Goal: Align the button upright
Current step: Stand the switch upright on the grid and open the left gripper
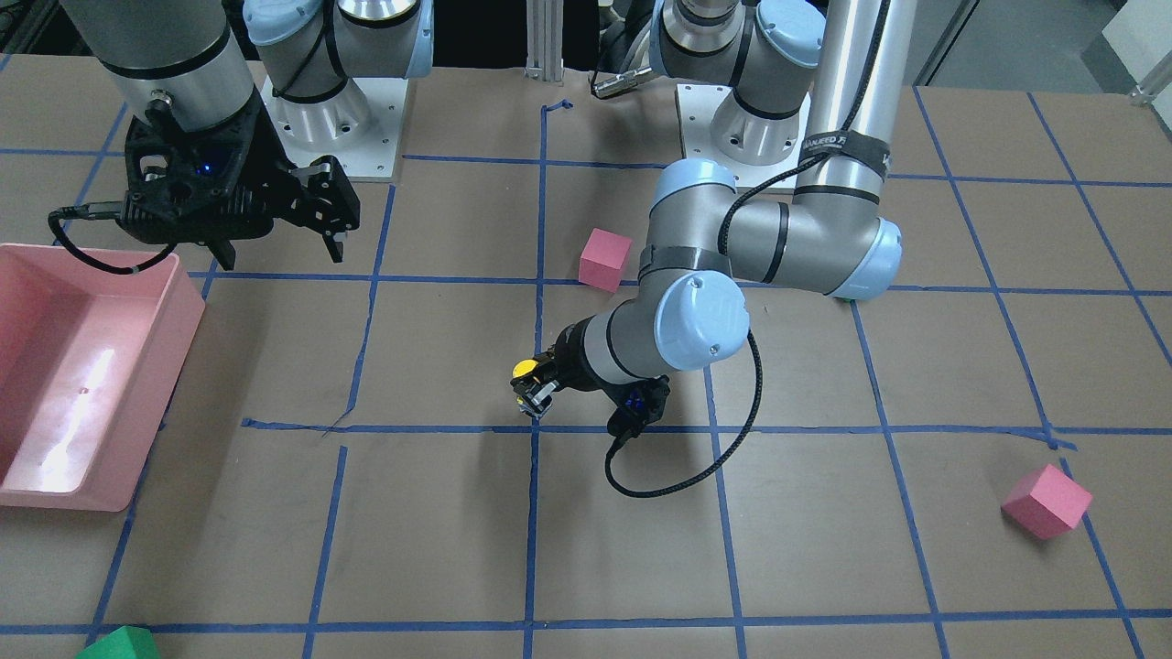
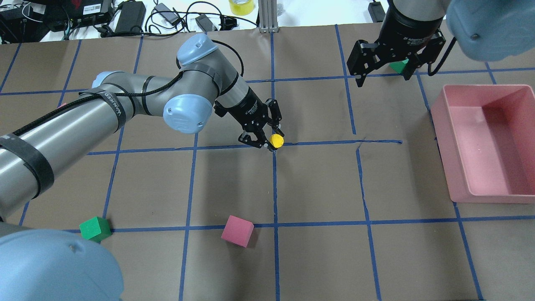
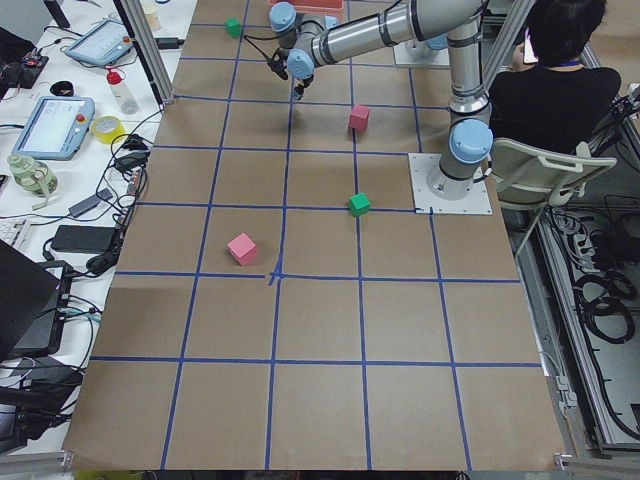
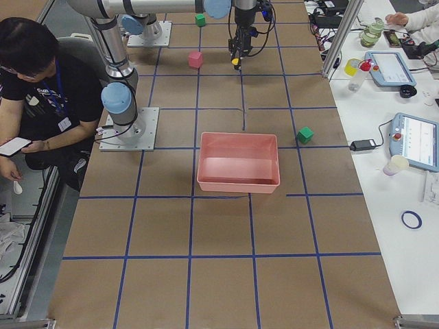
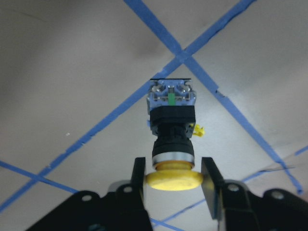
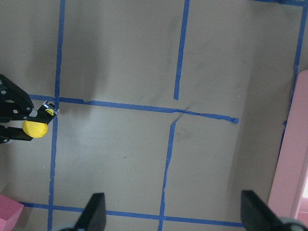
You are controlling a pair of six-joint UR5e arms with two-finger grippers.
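Note:
The button [image 2: 276,140] has a yellow mushroom cap, a black collar and a grey-black base. My left gripper [image 2: 269,136] is shut on its yellow cap near a crossing of blue tape lines at mid-table. In the left wrist view the button [image 5: 172,120] points base-first away from the gripper [image 5: 174,180], towards the tape cross. It is tilted, cap [image 1: 525,369] above base; I cannot tell whether the base touches the table. My right gripper [image 2: 382,69] is open and empty, hovering far off to the side, and shows in the front view [image 1: 279,252].
A pink bin [image 2: 443,138] stands on my right side. A pink cube [image 2: 237,230] and a green cube [image 2: 95,228] sit near my base. Another pink cube [image 1: 1047,501] lies on the far left side. A green cube [image 2: 399,66] sits near the pink bin.

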